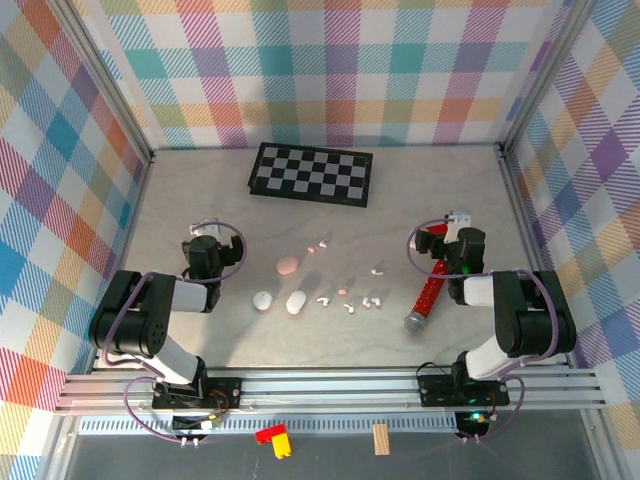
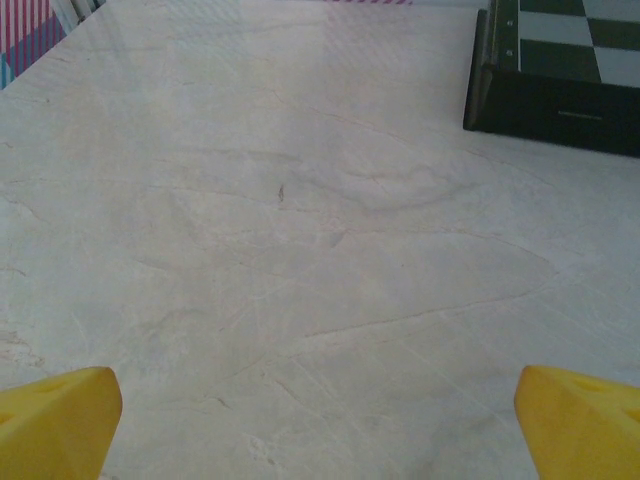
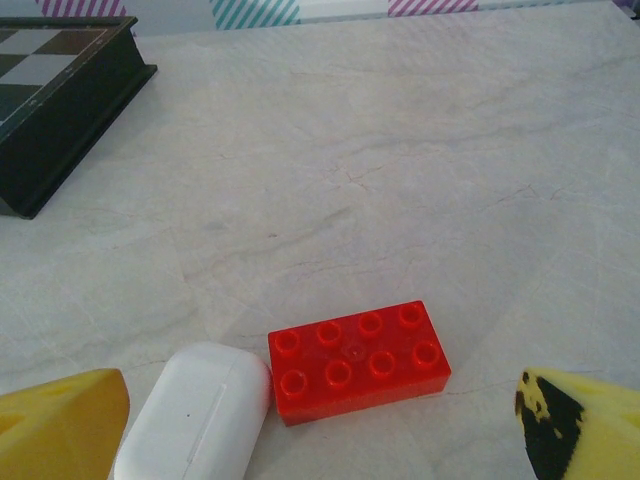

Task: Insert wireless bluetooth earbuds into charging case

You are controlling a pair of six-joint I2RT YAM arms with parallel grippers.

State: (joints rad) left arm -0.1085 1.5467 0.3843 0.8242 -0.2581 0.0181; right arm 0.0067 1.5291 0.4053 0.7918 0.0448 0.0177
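Observation:
Several tiny earbuds (image 1: 350, 308), white and pale pink, lie scattered on the table's middle. Left of them lie a pink charging case (image 1: 288, 264) and two white cases (image 1: 296, 301), all closed. Another white case (image 3: 195, 415) lies closed against a red brick (image 3: 358, 358), right in front of my right gripper (image 3: 320, 405), which is open, with the brick between its yellow fingertips (image 3: 70, 415). My left gripper (image 2: 320, 425) is open over bare table, well left of the earbuds. In the top view the left gripper (image 1: 205, 235) and right gripper (image 1: 452, 235) flank the earbuds.
A folded chessboard (image 1: 311, 173) lies at the back of the table. A red rod with a grey end (image 1: 427, 296) lies by the right arm. Checked walls close in the table on three sides.

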